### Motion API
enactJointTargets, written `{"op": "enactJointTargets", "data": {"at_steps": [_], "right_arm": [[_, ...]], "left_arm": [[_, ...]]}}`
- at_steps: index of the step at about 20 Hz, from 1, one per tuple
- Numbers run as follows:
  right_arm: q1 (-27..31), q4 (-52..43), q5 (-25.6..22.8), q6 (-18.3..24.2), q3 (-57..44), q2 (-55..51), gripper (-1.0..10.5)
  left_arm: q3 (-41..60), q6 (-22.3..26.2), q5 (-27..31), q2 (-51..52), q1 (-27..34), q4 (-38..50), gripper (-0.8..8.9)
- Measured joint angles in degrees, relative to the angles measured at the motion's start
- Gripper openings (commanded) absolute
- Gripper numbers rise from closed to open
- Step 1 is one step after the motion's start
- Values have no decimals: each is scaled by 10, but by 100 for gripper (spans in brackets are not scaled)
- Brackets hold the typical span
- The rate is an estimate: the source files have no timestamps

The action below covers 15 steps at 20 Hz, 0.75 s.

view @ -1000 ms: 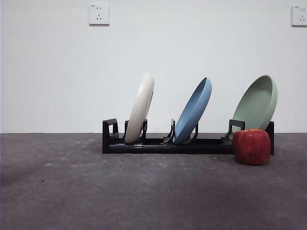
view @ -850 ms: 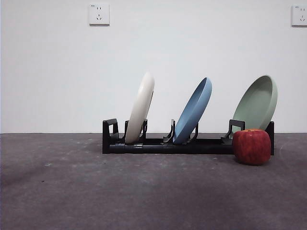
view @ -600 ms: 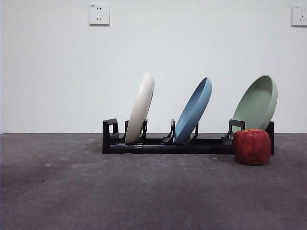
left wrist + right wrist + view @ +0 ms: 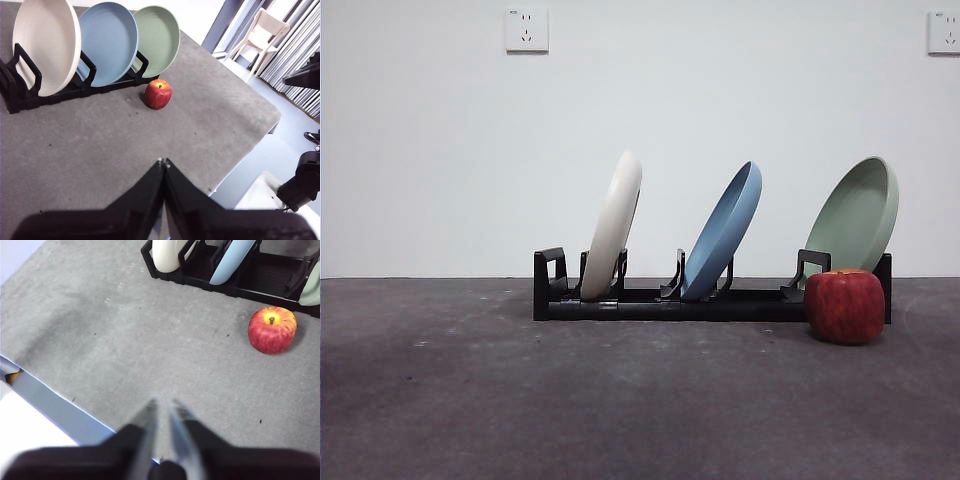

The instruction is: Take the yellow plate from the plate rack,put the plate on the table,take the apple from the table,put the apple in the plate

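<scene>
Meanwhile left gripper [image 4: 163,162] clenched, right gripper [image 4: 162,407] barely parted, apple [image 4: 845,306] unlabelled beside plate rack [image 4: 665,300]

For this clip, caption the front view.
Three plates lean in the rack; the apple sits on the table at its right end.

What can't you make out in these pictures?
- Front view: neither gripper shows, both out of frame; the apple hides the plate rack end behind it.
- Right wrist view: the yellow plate, blue plate and green plate are cut off by the edges; right gripper tips blurred.
</scene>
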<state>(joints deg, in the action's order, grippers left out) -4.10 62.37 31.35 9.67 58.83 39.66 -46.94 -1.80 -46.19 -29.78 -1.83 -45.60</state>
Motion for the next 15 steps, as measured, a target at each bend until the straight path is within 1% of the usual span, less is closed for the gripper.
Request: {"op": "enactJointTargets", "data": {"at_steps": [1, 3, 4, 5, 11, 13, 15], "right_arm": [[0, 0, 0, 0, 0, 0, 306], [0, 0, 0, 0, 0, 0, 493], [0, 0, -1, 0, 0, 0, 559], [0, 0, 0, 0, 0, 0, 577], [0, 1, -1, -4, 0, 4, 577], [0, 1, -2, -4, 0, 5, 577], [0, 1, -2, -4, 0, 5, 576]], "left_arm": [[0, 2, 0, 0, 0, -1, 162], [0, 2, 0, 0, 0, -1, 613], [0, 2, 0, 0, 0, -1, 692], [0, 2, 0, 0, 0, -1, 691], [0, 2, 0, -17, 0, 7, 691], [-1, -2, 0, -30, 0, 28, 691], [-14, -10, 0, -54, -10, 73, 691]]}}
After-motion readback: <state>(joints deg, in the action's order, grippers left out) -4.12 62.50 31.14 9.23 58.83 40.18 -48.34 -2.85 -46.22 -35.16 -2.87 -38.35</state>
